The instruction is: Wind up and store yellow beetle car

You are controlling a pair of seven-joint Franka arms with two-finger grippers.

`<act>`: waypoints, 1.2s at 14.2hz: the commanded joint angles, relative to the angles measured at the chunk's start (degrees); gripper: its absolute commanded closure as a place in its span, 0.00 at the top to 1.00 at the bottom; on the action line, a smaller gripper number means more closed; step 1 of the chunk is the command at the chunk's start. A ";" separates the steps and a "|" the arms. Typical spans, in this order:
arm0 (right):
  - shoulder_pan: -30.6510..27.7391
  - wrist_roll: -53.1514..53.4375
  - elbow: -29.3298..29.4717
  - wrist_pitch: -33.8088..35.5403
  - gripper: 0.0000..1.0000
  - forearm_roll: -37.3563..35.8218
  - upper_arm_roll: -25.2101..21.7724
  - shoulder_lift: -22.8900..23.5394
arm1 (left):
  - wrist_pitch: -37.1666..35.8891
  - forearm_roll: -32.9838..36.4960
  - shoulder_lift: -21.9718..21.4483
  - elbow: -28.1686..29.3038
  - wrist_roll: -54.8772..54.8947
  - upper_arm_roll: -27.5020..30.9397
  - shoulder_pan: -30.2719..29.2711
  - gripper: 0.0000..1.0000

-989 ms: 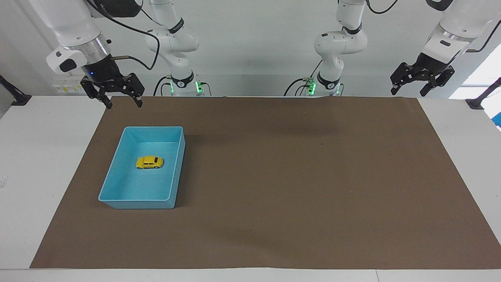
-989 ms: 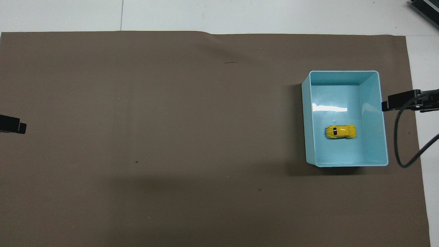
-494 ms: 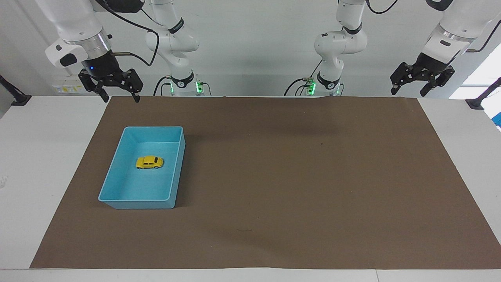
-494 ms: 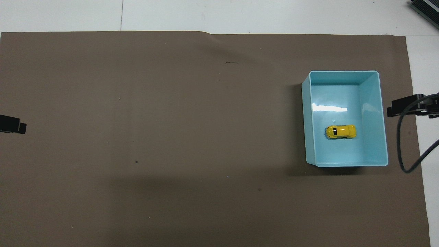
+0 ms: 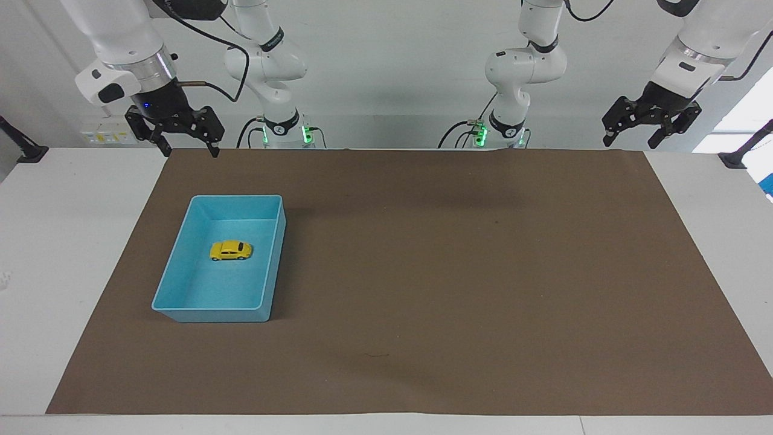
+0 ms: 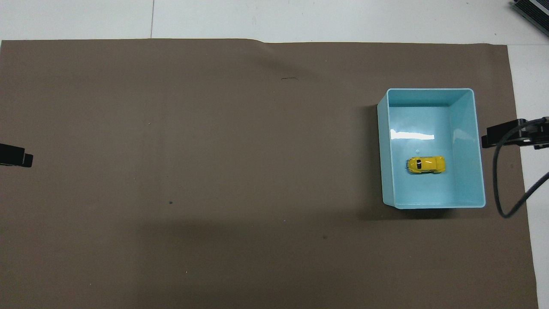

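White surface (image 5: 72, 241) under a large brown mat (image 5: 459, 272), plain white wall at the robots' end, a little clutter at the edges. Blue bin (image 5: 275, 266) on the mat toward the right arm's end, open top, upright. Yellow beetle car (image 5: 230, 250) on its wheels inside the bin, roughly mid-floor, touching no wall. Right claw (image 5: 184, 144) raised over the mat edge near its base, clear of the bin, fingers apart, empty. Left claw (image 5: 651, 130) raised at the left arm's end of the surface, fingers apart, empty, waiting. Looks finished: car stored, nothing gripped. If winding not yet done, best to come straight down over the car with the right claw, pinch across the body sides, avoid bin walls, lift clear before rolling backward on the mat. Risk: tiny rounded body slipping out of the pinch.
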State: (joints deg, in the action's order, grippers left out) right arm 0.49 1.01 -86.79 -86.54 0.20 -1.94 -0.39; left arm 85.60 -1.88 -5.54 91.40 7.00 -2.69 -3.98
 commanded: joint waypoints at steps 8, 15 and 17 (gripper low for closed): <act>0.21 1.01 0.48 0.24 1.00 -0.11 0.09 -0.14 | -0.34 0.82 -0.97 0.70 0.39 0.22 0.11 1.00; 0.30 1.01 0.40 0.06 1.00 -0.46 0.18 -0.14 | -0.26 0.82 -0.97 0.70 0.39 0.22 0.11 1.00; 0.30 1.01 0.48 0.06 1.00 -0.55 0.18 -0.14 | -0.34 0.82 -0.97 0.70 0.39 0.14 0.11 1.00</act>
State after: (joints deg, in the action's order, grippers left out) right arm 0.62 1.01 -86.72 -86.56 0.22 -1.94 -0.39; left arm 85.60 -1.88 -5.54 91.40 7.00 -2.69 -3.98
